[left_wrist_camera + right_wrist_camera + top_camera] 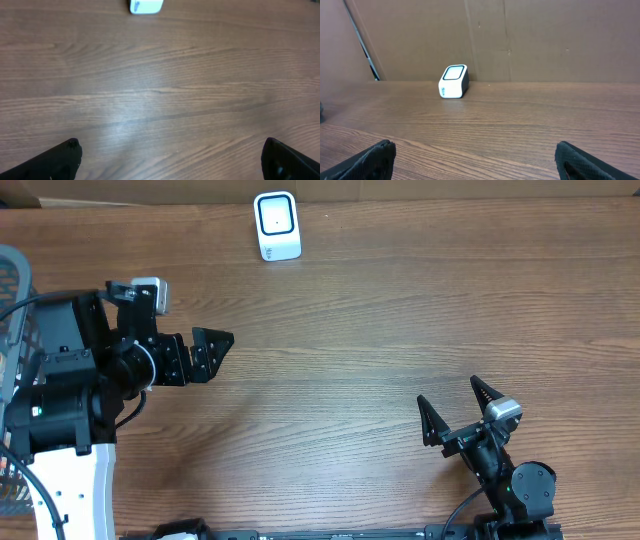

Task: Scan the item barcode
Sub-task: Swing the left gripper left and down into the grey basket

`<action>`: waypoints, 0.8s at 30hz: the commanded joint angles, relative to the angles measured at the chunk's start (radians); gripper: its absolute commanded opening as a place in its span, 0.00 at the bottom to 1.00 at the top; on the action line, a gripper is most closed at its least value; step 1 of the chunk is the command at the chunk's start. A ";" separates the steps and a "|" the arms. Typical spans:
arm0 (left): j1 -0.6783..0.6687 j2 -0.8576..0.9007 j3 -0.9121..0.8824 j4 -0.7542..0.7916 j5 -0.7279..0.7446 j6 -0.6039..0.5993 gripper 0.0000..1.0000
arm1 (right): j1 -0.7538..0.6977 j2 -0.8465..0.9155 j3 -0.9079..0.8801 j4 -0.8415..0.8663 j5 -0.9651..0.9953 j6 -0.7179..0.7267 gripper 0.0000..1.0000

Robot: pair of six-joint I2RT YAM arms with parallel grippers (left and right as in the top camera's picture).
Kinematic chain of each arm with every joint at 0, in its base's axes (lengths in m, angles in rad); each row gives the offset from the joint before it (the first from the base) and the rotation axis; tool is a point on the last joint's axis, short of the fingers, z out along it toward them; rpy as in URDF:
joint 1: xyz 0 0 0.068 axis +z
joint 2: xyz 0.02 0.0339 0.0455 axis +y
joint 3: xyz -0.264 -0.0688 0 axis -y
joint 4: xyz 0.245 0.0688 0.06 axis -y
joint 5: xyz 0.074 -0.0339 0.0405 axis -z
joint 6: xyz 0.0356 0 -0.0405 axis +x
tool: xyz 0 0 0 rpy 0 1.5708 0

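Observation:
The white barcode scanner (277, 225) stands upright at the far edge of the wooden table, also seen in the left wrist view (146, 6) and the right wrist view (454, 81). The item is in view in every frame. My left gripper (220, 352) hovers at the left of the table, open and empty (171, 144), well short of the scanner. Near the front right, my right gripper (447, 389) is spread wide with only bare wood between its fingers (475, 145), facing the scanner from far off.
A grey mesh basket (12, 280) sits at the left edge, partly behind the left arm. A brown cardboard wall (545, 35) closes off the table's far side behind the scanner.

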 commanded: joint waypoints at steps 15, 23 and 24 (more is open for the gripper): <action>-0.006 0.137 0.203 -0.129 -0.190 -0.112 1.00 | -0.003 -0.010 -0.010 0.007 0.004 0.007 1.00; 0.045 0.316 0.631 -0.364 -0.455 -0.267 1.00 | -0.003 -0.010 -0.010 0.007 0.004 0.007 1.00; 0.073 0.325 0.665 -0.377 -0.457 -0.285 1.00 | -0.003 -0.010 -0.010 0.007 0.004 0.007 1.00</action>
